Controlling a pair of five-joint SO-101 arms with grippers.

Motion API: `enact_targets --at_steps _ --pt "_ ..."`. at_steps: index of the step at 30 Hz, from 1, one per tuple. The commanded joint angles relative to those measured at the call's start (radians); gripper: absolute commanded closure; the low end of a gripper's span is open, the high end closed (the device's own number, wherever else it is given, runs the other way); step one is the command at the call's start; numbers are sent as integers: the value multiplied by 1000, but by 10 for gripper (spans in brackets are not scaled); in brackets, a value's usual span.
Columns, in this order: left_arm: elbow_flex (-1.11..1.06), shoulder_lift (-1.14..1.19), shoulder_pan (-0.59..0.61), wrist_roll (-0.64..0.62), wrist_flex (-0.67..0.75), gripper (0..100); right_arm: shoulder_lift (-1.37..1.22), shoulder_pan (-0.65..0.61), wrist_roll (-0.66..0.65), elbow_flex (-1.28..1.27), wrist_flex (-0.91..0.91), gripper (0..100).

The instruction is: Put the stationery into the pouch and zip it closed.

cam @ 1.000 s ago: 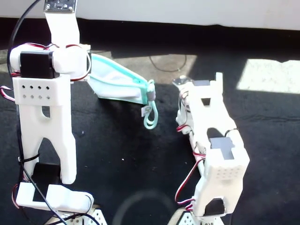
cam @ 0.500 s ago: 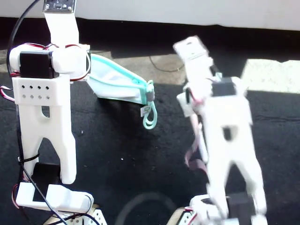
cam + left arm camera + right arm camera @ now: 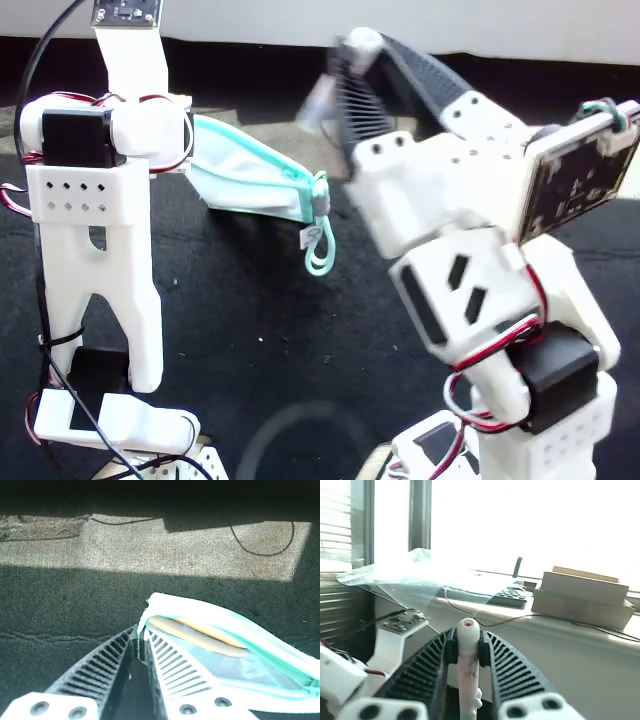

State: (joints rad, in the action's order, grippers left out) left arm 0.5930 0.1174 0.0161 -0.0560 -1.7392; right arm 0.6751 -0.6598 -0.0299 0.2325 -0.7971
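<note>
Dark matting (image 3: pixel 250 350) covers the table in front of the two arm bases, and on it, a little farther out, lies the pouch (image 3: pixel 250 180), a soft mint-and-white fabric case. Its long axis runs slantwise across the mat. One narrow end is at the left gripper (image 3: pixel 141 635), whose fingers are pressed together on that end's seam. The other end, with its wrist loop (image 3: pixel 320 250), trails toward the right arm. The mouth along the long top edge gapes, and an orange pencil (image 3: pixel 200 637) already lies lengthwise inside. The pouch looks light and limp, so it would probably sag or fold unless it is held by the corner seam, as it is now (the zip tab itself cannot be made out). Farther back and high above the mat, the right gripper (image 3: pixel 468 637) pinches a white stick (image 3: pixel 468 670), likely a pen or marker. It looks rigid, light and smooth enough to slip, so it is best gripped mid-barrel. Its long axis runs across the fingers, and the red-dotted tip pokes up above them, toward the wrist camera, with the sunlit sill (image 3: pixel 520 611) and stacked boxes (image 3: pixel 582 597) beyond.
</note>
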Motion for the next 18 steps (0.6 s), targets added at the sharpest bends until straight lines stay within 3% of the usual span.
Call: enact_targets --at_steps 1,12,18 --pt "-10 45 -1 -3 -14 992 -101 -87 9 87 30 993" --pt "-10 45 5 -3 -14 992 -354 -96 9 73 35 993" --pt "-10 45 5 -3 -14 992 -412 -94 9 -67 35 993"
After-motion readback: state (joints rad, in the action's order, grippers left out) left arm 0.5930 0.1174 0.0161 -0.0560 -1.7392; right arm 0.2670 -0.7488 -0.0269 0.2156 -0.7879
